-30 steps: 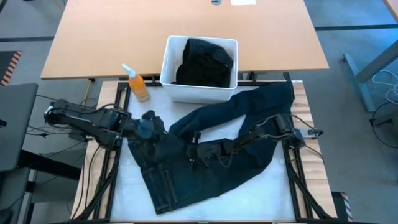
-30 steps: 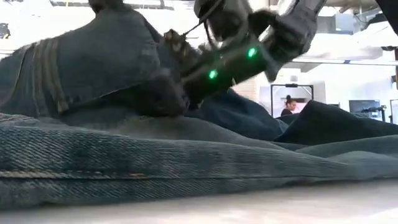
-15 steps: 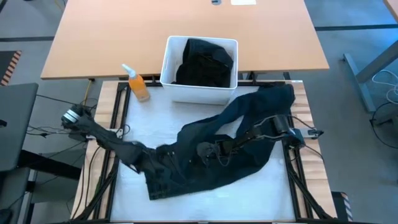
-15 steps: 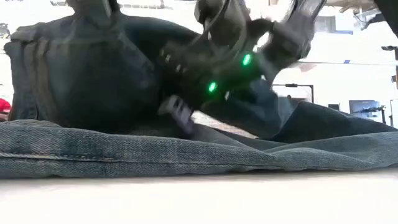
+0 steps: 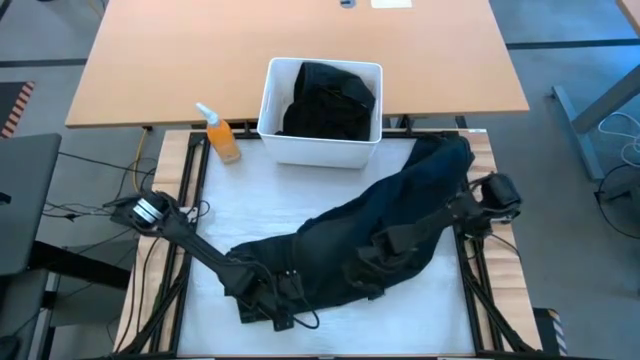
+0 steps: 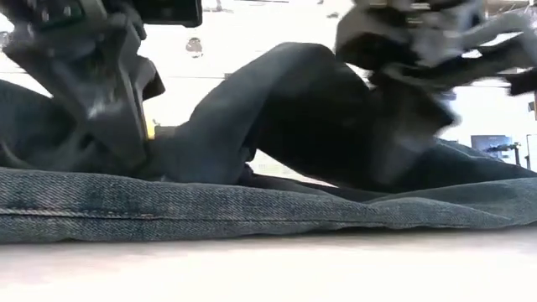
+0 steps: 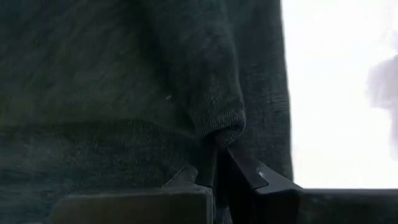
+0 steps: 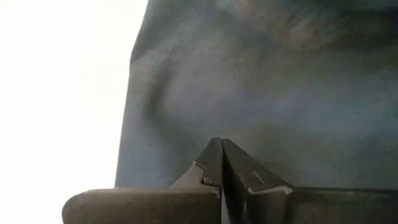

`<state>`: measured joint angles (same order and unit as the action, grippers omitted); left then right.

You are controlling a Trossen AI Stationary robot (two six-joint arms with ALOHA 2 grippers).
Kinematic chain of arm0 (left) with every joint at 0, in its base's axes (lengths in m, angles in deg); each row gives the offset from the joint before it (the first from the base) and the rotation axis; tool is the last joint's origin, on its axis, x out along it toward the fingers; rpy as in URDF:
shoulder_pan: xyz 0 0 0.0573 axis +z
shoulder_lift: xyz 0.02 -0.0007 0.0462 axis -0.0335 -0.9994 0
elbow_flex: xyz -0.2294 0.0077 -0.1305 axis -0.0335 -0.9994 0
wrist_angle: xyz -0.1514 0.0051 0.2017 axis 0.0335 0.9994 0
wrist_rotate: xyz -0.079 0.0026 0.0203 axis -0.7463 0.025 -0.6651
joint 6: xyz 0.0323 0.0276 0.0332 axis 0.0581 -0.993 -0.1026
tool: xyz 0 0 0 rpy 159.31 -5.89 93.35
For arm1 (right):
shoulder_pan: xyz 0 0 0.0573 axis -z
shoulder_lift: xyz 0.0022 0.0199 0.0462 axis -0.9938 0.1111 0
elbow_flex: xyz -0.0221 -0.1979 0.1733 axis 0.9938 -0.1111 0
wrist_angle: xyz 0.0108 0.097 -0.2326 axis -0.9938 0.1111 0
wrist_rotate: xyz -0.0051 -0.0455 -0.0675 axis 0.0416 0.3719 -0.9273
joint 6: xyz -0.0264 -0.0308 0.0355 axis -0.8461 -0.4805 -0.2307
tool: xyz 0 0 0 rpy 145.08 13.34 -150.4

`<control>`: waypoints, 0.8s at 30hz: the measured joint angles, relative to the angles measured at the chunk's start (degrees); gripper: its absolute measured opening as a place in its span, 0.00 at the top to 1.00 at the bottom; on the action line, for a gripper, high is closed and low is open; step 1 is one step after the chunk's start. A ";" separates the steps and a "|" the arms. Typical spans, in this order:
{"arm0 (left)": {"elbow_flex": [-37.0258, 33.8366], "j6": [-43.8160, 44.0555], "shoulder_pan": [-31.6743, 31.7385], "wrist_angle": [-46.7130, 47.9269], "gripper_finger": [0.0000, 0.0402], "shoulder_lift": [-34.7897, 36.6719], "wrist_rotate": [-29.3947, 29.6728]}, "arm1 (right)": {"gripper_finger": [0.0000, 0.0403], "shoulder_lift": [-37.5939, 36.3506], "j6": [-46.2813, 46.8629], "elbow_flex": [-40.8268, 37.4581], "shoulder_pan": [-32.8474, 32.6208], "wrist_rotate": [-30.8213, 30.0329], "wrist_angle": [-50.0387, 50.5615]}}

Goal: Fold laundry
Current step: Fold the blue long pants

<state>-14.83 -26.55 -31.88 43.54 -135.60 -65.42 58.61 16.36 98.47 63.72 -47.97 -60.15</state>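
Here, lying across the white table top [image 5: 250, 200] from 7 o'clock toward 2 o'clock: dark navy trousers [image 5: 400, 215], bunched into a long curved ridge, the far end reaching the table's edge at 2 o'clock.

At 7 o'clock, pinching the near end of the trousers: left gripper [image 5: 262, 292], fingers [image 7: 245, 171] pressed together on a fold of the cloth, the arm stretching in from 9 o'clock.

Near the middle of the trousers, toward 5 o'clock: right gripper [image 5: 368, 268], fingers [image 8: 239, 165] closed tip to tip against the fabric; whether any cloth is caught between them cannot be told. Arm reaching in from 3 o'clock.

In the low view, draping as a raised hump [image 6: 302, 117] between the two arms, above a flat hem [image 6: 252, 214] resting on the table.

At 12 o'clock, just beyond the table top: white bin [image 5: 270, 115] holding black clothing [image 5: 330, 100].

At 11 o'clock, standing just beside the bin: orange spray bottle [image 5: 222, 135].
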 joint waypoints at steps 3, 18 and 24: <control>0.02 1.70 -0.32 -0.34 1.00 -2.55 0.48 | 0.94 -4.44 4.82 -6.01 -3.16 -3.56 -6.35; 0.06 22.90 -4.92 21.46 1.00 -3.25 1.69 | 0.94 4.13 16.92 -31.14 -6.59 -30.41 -62.29; -0.55 34.46 -7.67 26.60 1.00 -3.14 -1.30 | 0.94 10.79 6.07 -23.19 -0.17 -28.12 -74.03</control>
<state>-15.38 7.91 -39.56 70.14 -138.74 -66.73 69.40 22.42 75.28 63.55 -76.09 -134.18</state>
